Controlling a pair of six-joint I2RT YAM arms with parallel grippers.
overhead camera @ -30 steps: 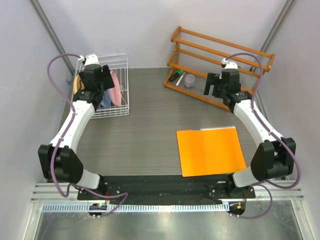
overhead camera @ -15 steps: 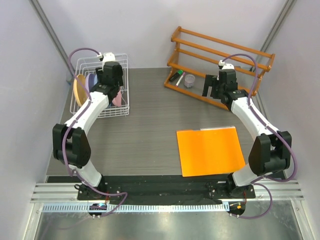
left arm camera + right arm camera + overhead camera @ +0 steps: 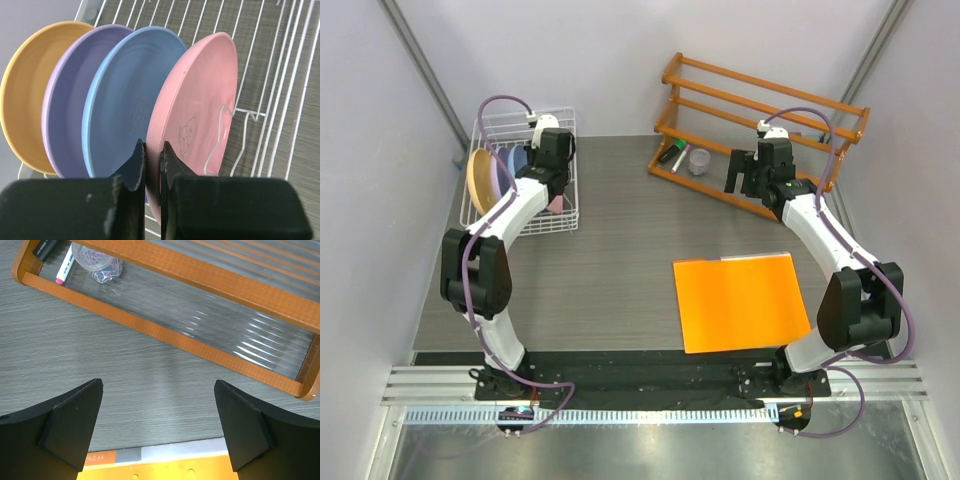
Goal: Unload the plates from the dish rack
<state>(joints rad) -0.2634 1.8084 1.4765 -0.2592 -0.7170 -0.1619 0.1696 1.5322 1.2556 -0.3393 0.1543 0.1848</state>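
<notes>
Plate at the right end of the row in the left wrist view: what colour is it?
Pink. The pink plate shows best in the left wrist view.

Perhaps "FILE A4" on orange sheet (image 3: 160, 470)

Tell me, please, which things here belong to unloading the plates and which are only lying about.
For the job: pink plate, light blue plate, lavender plate, yellow-orange plate, white wire dish rack, left gripper closed on the pink plate's rim.

Lying about: wooden shelf rack, marker, cup of paper clips, orange sheet, open right gripper.
</notes>
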